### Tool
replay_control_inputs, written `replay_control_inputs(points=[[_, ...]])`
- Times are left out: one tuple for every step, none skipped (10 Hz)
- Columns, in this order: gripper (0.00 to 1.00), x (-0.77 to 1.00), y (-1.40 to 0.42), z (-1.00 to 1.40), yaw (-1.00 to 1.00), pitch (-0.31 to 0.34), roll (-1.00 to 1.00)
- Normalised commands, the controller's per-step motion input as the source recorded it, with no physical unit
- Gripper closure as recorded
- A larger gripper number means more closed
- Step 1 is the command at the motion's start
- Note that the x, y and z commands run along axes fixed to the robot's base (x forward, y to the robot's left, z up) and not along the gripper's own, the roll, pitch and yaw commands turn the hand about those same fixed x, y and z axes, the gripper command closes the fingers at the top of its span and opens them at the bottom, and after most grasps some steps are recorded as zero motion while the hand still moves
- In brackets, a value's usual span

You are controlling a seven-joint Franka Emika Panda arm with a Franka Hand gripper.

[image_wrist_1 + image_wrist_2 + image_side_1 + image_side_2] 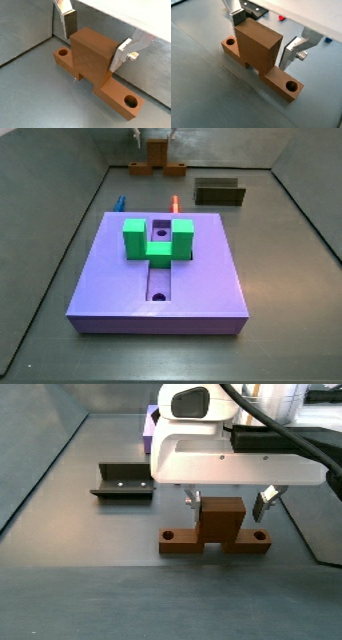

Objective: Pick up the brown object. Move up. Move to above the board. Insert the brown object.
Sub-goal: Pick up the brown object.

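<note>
- The brown object (258, 59) lies on the grey floor (211, 100) at the far end of the workspace, well apart from the board (160, 278); in a side view it is small at the back (158, 166).
- It rests with its long bar flat, a round hole near each end, and its tall block standing upright in the middle, which gives the fingers a part to clamp.
- The gripper (231, 496) hangs directly over that block, one finger (67, 25) on each side of it, so that closing would catch its two narrow faces.
- The fingers are spread: a gap shows between the near pad and the wood, though on the far finger no gap shows and contact there is hard to rule out.
- The object seems still to sit on the floor, not lifted, so the pick-up looks like the step in hand.
- The board bears a green block (158, 238) astride its groove, the likely seat for the piece.
- A dark open box (122, 480) lies near the object, clear of the gripper.
</note>
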Motion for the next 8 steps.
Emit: replay_control_inputs(points=[[0.00,0.00,0.00,-0.19,0.00,-0.060,-0.02],[0.00,0.00,-0.05,-0.21,0.00,-0.070,-0.02],[0.00,0.00,0.00,-0.20,0.00,-0.067,-0.02],[0.00,0.00,0.00,-0.17,0.00,-0.051,0.00],[0.00,0.00,0.00,0.00,0.00,0.000,0.00],[1.00,0.00,0.00,0.00,0.00,0.000,0.00],[1.00,0.00,0.00,0.00,0.00,0.000,0.00],[1.00,0.00,0.00,0.00,0.00,0.000,0.00]])
